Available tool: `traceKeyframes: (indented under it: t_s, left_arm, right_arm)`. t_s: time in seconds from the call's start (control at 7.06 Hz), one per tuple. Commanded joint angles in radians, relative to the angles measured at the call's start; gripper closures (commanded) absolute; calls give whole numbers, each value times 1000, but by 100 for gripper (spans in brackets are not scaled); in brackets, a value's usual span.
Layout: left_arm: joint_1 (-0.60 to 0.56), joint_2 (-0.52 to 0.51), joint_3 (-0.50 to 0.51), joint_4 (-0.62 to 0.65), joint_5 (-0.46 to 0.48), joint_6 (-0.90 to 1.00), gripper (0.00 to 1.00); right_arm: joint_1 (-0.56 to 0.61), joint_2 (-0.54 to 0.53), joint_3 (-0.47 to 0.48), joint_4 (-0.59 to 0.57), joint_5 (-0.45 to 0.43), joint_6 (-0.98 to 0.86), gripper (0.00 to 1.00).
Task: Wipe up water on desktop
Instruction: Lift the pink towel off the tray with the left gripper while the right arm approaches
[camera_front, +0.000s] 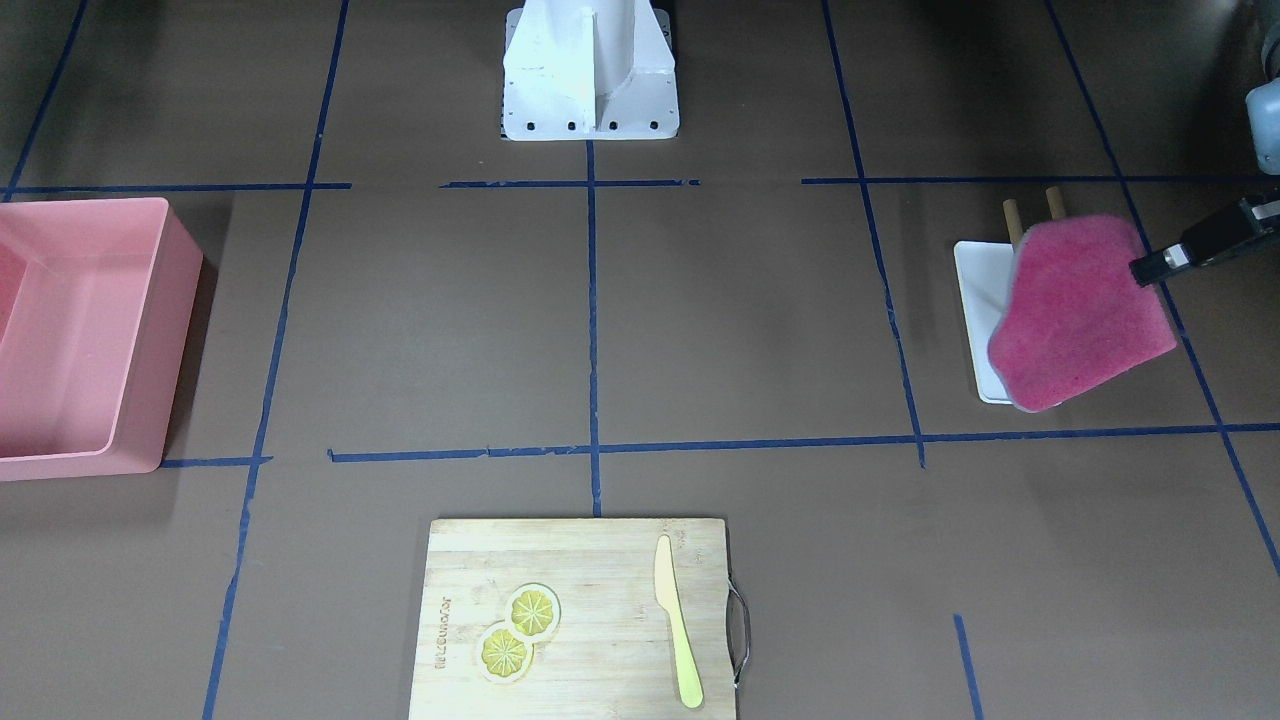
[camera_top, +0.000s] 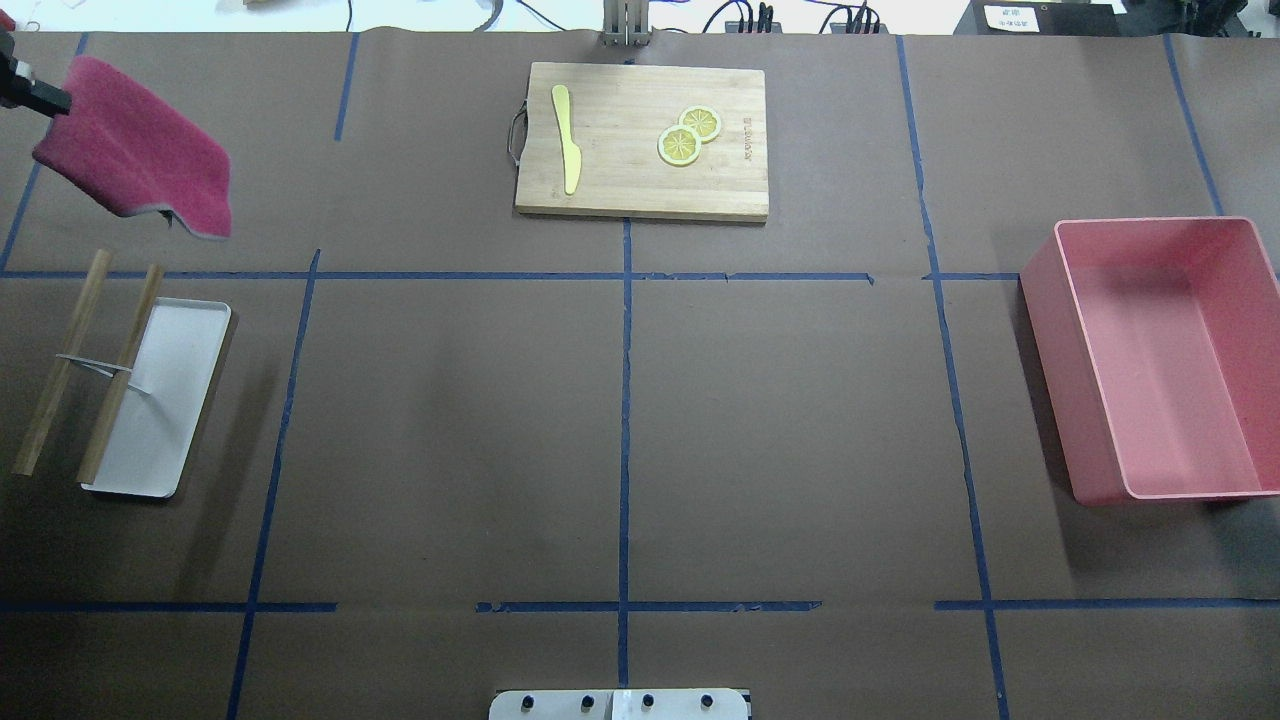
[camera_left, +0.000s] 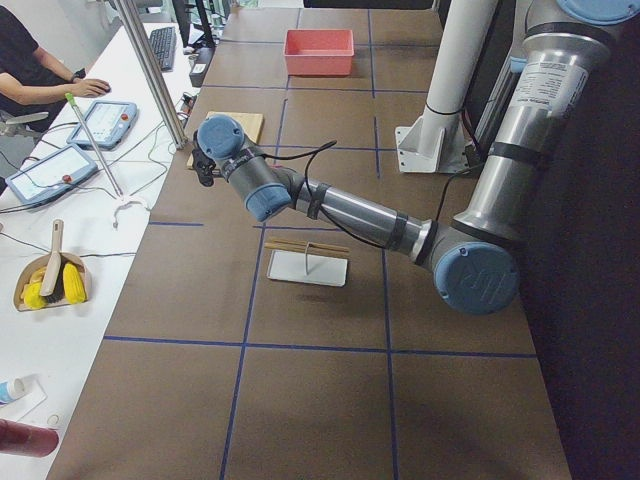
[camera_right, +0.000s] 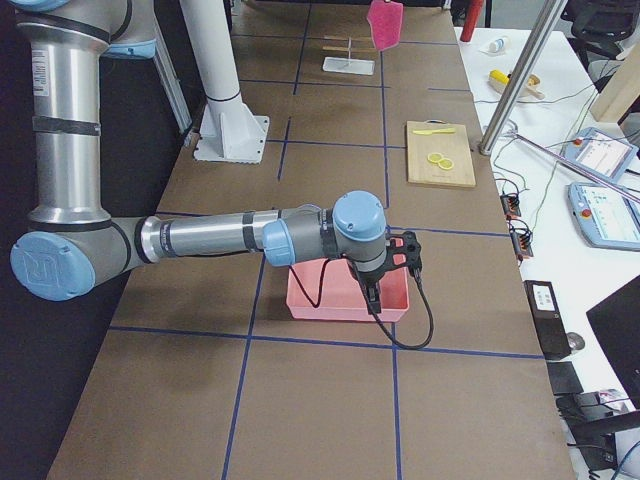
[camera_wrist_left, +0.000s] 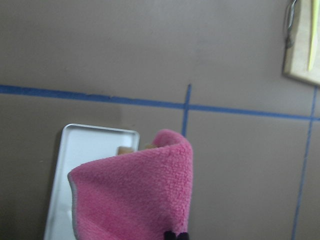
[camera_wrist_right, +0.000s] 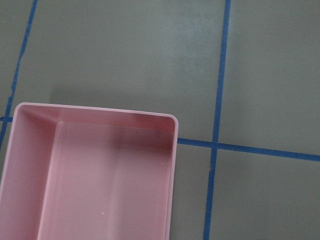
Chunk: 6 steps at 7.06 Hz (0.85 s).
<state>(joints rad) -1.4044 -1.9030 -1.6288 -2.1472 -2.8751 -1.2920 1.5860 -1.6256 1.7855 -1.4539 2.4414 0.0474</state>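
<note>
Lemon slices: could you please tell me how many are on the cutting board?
2, both on the board: one slice and another touching it, right of the knife in the overhead view. None appears hidden.

You see a matte brown desk gridded with dark-blue tape lines. A bamboo cutting board lies midway along your edge, a pink bin toward the robot's right end, a white tray toward its left end, and the white arm mount at the opposite edge.
</note>
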Motion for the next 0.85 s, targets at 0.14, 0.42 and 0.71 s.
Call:
traceKeyframes:
  t_s: [0.14,0.42,0.71]
  left_arm:
    - [31,-125,-11,22,114,-171,100]
    - [137,-134,-37,24,308,-182,100]
    - [217,-183,-51,24,428,-326,100]
  right_arm:
    - [-113,7,31,201,45,132,0]
    - [-310,36,34,489,-173,507,0]
    - [-455,100,90,532,-234,723,0]
